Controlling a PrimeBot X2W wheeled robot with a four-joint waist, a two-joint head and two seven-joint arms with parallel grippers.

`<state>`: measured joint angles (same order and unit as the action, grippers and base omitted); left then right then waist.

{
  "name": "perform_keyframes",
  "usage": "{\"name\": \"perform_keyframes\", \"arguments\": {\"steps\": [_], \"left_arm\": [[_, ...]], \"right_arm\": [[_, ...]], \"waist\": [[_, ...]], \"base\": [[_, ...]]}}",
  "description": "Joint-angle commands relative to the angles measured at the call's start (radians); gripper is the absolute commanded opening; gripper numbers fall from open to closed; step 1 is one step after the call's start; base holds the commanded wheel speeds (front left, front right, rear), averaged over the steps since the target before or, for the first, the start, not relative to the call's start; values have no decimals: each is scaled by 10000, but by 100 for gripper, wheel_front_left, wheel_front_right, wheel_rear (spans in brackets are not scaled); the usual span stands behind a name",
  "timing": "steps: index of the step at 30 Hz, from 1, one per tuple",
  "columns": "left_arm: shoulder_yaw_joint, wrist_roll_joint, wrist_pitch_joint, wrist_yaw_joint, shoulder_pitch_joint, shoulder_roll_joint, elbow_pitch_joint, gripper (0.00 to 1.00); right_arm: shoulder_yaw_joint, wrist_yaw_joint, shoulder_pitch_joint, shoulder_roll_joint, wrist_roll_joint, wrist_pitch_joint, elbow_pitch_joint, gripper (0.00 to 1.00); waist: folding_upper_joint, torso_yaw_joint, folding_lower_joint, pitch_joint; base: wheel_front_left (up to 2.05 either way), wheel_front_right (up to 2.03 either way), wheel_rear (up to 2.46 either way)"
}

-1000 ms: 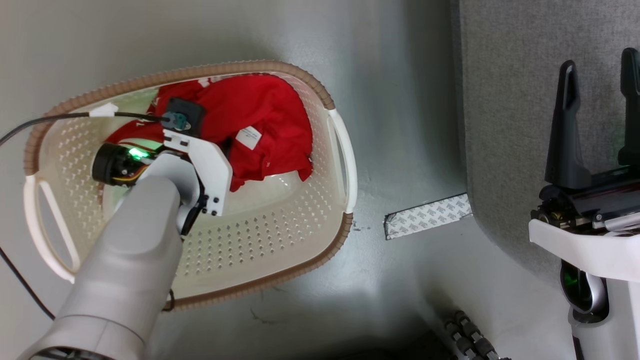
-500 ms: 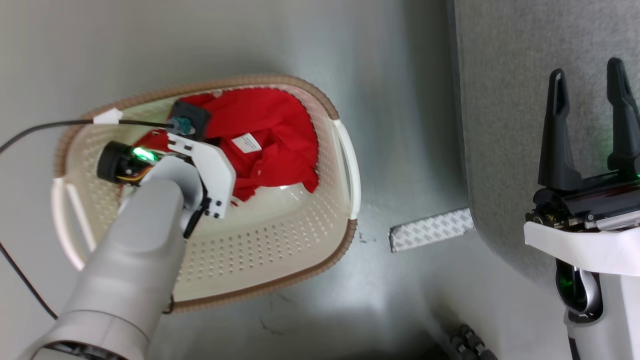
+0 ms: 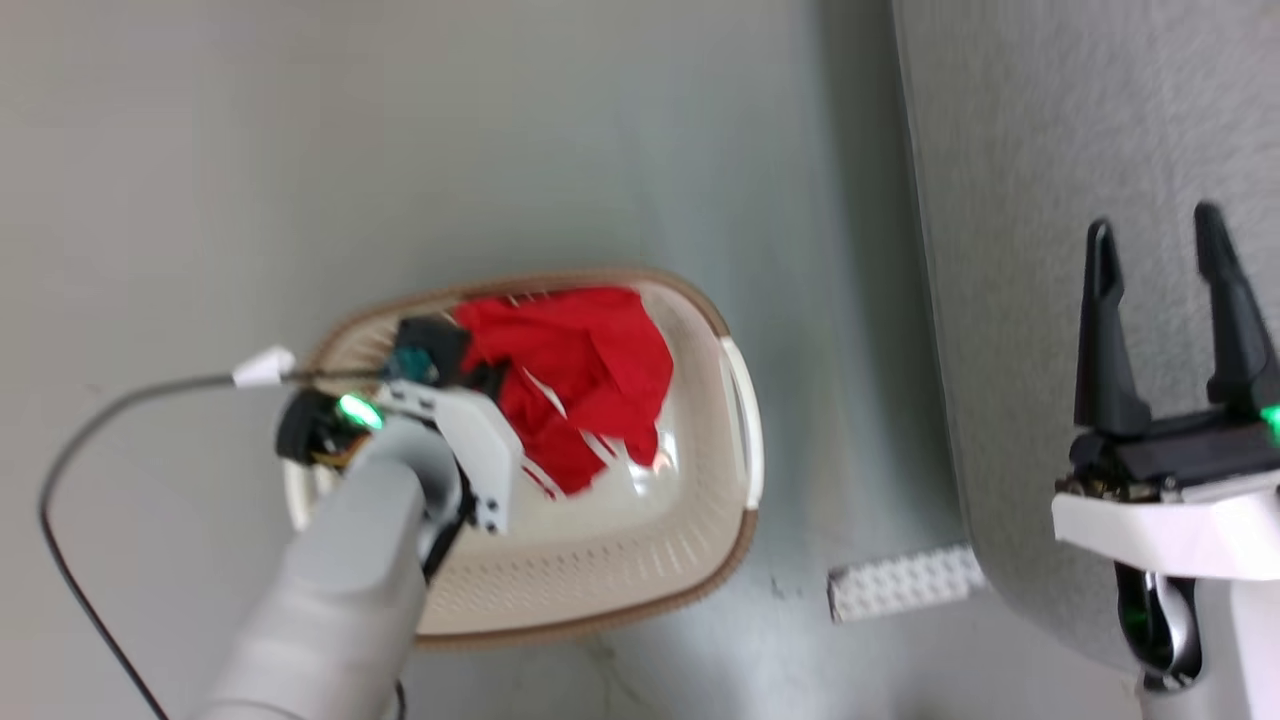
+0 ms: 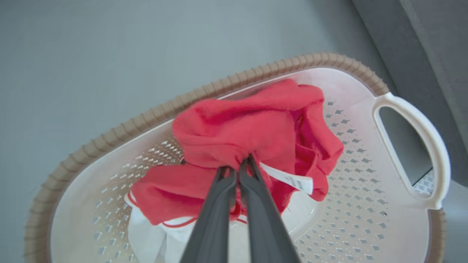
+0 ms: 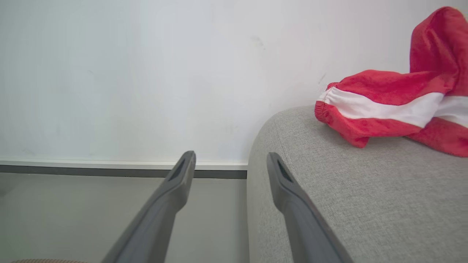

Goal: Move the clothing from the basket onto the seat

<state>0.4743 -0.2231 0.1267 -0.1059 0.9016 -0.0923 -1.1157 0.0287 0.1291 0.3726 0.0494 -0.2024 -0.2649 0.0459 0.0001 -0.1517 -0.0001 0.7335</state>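
The red clothing [image 4: 256, 135] is bunched up in the cream basket [image 4: 413, 120], and my left gripper [image 4: 239, 166] is shut on a fold of it near the white label. In the head view the clothing [image 3: 580, 370] hangs gathered beside my left wrist over the basket [image 3: 640, 590]; the fingers are hidden under the wrist. My right gripper [image 3: 1153, 222] stands open over the grey seat [image 3: 1010, 200], holding nothing. In the right wrist view the right gripper [image 5: 231, 155] spans the rounded edge of the seat [image 5: 347, 204], where another red-and-white garment [image 5: 395, 106] lies.
A strip of white patterned tape [image 3: 900, 582] lies on the grey floor between basket and seat. A black cable [image 3: 130, 400] runs left from my left wrist. A white wall with a dark baseboard [image 5: 109, 170] stands behind the seat.
The head camera has risen, so the basket looks smaller and lower. My left gripper has shut on the clothing and pulled it up into a bunch. The right gripper stays open.
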Motion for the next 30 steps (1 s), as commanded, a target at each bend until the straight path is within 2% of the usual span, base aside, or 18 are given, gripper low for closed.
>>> {"name": "perform_keyframes", "arguments": {"steps": [1, 8, 20, 30], "left_arm": [[34, -229, 183, -50, -350, 89, 62, 0], [26, -674, 840, -17, -1388, 311, 380, 0], [-232, -1095, 1292, 290, -2986, 159, 1587, 0], [-398, -1124, 1365, 925, -4499, -389, 4027, 0]], "right_arm": [[-62, 27, -292, 19, 127, 10, -121, 100], [-266, 27, -1173, 19, 304, 10, -597, 100], [-326, 27, -2629, 18, 518, 11, -1200, 100], [-121, 27, -3999, 19, 283, 116, -1747, 100]], "waist": [[-1, 594, 1, -1231], [-1, 1113, 1, -3044], [-1, 1616, 1, -5436], [-1, 2087, 1, -7177]], "base": [[0, 0, 0], [0, 0, 0], [0, 0, 0], [0, 0, 0]]}}
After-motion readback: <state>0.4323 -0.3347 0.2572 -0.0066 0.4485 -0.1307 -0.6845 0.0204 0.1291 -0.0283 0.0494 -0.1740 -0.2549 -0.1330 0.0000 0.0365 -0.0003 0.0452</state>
